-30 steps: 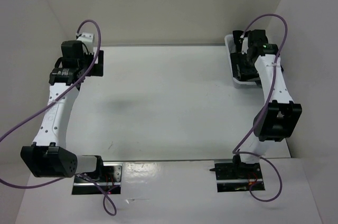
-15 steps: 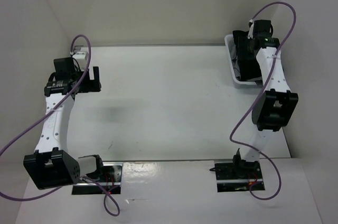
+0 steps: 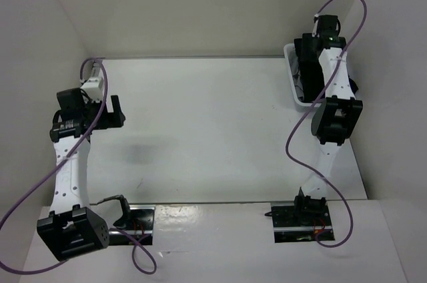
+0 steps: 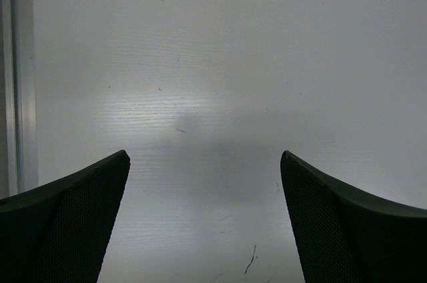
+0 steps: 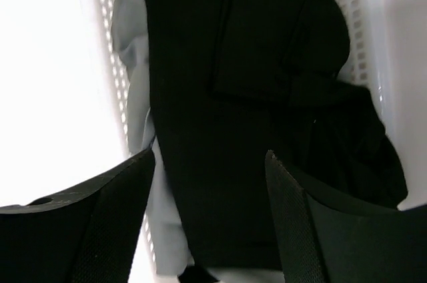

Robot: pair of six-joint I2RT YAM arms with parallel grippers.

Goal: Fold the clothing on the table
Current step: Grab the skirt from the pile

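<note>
**Garment in the basket, right tool poised over it**

From the top view, we saw no cloth laid out on the worktop (image 3: 200, 129). The right arm (image 3: 335, 93) reached into the white basket (image 3: 291, 76) at the far right corner. The left arm (image 3: 69, 156) stood at the far left, well apart from it.

In the left wrist view, the left tool (image 4: 205, 156) hung over plain worktop, its jaws wide apart and nothing between them. A metal rail (image 4: 20, 76) ran along the left of that view.

In the right wrist view, the right tool (image 5: 210, 156) hovered over the basket with its jaws apart. The clothing (image 5: 227, 109), a black bundle, lay in the basket and showed between them. We could not tell whether the tips touched the cloth. A grey garment (image 5: 133, 89) lay against the perforated wall on the left of that view, touching the black one.

We judged the step in hand to be fetching, with folding not yet begun. The next move called for a pinch on the black fabric alone, a lift clear of the rim, and a spread on the open worktop. The grey garment could ride up with it, and the basket walls left the jaws little room.
</note>
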